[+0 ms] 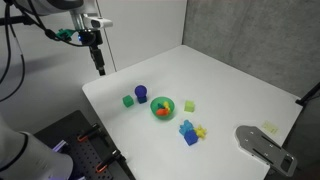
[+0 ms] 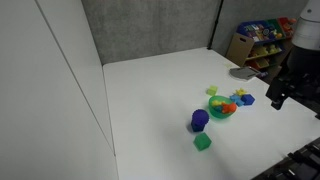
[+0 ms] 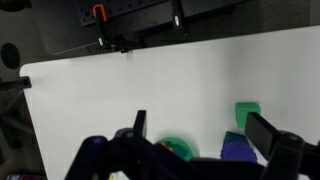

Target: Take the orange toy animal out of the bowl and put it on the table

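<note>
The bowl (image 1: 156,111) stands near the middle of the counter (image 1: 230,85), with the toy animal (image 1: 164,105) in it. The purple object stands just left of the bowl and a little farther back. The cube (image 1: 127,100) lies left of the purple object. A block (image 1: 189,104) lies just right of the bowl. Nearer, right of the bowl, two toys lie side by side: the left toy (image 1: 188,133) and the right toy (image 1: 200,130). A flat object (image 1: 262,145) lies at the counter's near right corner, well apart. The gripper (image 1: 99,68) hangs by the far left edge, well apart from the bowl.
</note>
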